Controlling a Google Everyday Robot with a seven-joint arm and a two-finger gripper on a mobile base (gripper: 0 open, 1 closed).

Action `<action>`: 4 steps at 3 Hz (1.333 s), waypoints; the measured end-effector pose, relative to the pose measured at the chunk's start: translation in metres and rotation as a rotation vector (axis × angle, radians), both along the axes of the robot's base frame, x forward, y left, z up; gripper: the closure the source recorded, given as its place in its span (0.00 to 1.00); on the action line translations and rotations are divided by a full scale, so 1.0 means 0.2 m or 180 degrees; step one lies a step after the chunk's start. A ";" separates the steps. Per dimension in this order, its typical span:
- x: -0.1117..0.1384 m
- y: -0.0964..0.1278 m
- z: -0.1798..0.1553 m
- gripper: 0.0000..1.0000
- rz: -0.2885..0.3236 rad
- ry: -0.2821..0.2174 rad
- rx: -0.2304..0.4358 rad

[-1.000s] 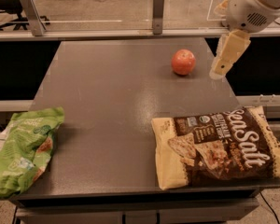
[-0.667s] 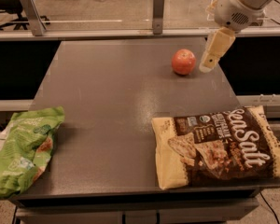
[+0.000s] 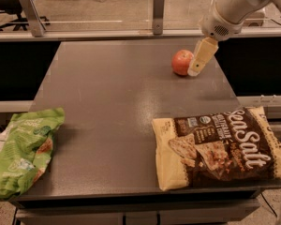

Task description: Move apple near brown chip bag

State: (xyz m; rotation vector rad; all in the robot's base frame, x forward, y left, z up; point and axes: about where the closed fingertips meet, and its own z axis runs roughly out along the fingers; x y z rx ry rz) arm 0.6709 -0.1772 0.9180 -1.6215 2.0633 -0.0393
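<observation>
The apple (image 3: 181, 62), small, round and red-orange, sits on the grey table (image 3: 117, 111) at the far right. My gripper (image 3: 195, 70) hangs down from the white arm (image 3: 229, 11) and its tip is still above the apple's right side. The brown chip bag (image 3: 222, 146), dark brown and cream-yellow with white "Sea Salt" script, lies flat at the table's near right corner, well in front of the apple.
A bright green bag (image 3: 21, 151) lies at the near left edge, partly overhanging it. A rail with metal posts (image 3: 158, 11) runs behind the table. The table's right edge is close beside the apple and the gripper.
My gripper has moved left and down, from apart on the apple's right to just above its right side. The apple and both bags have not moved.
</observation>
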 end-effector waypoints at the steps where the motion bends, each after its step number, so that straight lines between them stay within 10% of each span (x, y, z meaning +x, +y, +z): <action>1: 0.04 0.05 -0.13 0.00 0.0010 0.0124 0.0024; 2: 0.07 0.07 -0.22 0.00 -0.0003 0.0210 0.0046; 4: 0.07 0.14 -0.28 0.40 0.0005 0.0237 -0.0016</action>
